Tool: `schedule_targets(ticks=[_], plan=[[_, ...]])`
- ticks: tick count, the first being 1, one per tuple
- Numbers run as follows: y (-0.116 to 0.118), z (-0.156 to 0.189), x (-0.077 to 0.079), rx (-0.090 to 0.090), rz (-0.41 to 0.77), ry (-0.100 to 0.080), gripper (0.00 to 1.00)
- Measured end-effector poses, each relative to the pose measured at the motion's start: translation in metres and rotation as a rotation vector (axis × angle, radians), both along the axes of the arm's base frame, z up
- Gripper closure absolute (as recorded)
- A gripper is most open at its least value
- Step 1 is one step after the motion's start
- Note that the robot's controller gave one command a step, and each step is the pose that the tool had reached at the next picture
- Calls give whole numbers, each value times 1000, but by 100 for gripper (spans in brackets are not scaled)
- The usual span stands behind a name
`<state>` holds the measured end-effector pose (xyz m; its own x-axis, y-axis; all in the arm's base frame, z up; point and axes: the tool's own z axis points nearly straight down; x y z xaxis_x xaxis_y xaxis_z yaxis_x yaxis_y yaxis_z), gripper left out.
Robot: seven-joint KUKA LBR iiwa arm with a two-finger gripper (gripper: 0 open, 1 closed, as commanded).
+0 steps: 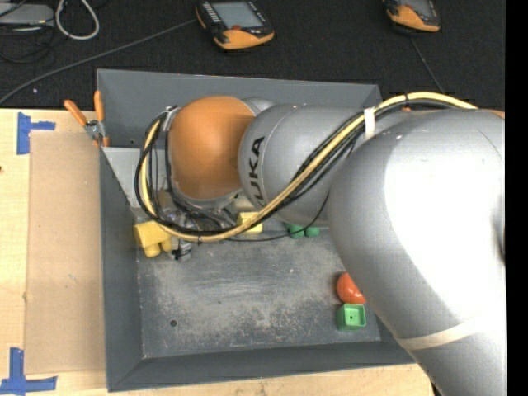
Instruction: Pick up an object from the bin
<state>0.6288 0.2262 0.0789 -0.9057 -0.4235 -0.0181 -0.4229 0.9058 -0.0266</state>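
Camera view is looking down into a grey metal bin [247,312], and a silver-grey robot arm [412,221] is reaching in from the right edge, covering much of the bin's right half and far side. A rounded orange cover [206,147] on the wrist is sitting over the bin's left half, with yellow and black cables [153,180] looping round it and running back along the arm. Below that cover the gripper [178,246] is hanging low near the bin's left edge, about midway between the near and far edges, its dark parts mostly hiding under the wrist; whether it is open or closed I cannot tell. A chunky yellow plastic block [150,238] is lying right at the gripper's left side, close to the left wall. It is appearing to touch the gripper, though whether it is being gripped is not visible. A small pale yellow piece [251,223] is peeking out from under the arm toward the middle of the bin, and a small green piece [300,231] is lying just to its right, shaded by the arm. Near the bin's near right corner, a small orange-red rounded object [347,287] is showing at the arm's outline, and a green cube with a hollow in its top [352,316] is sitting just on its near side
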Motion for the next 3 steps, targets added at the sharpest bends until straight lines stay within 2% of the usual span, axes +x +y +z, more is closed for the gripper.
schedule_targets(ticks=[1, 2, 3], plan=[[3, -2, -10, 22, -382, 1, 100], [3, -2, -10, 22, -383, 1, 100], [9, -2, -8, 11, -413, -6, 100]])
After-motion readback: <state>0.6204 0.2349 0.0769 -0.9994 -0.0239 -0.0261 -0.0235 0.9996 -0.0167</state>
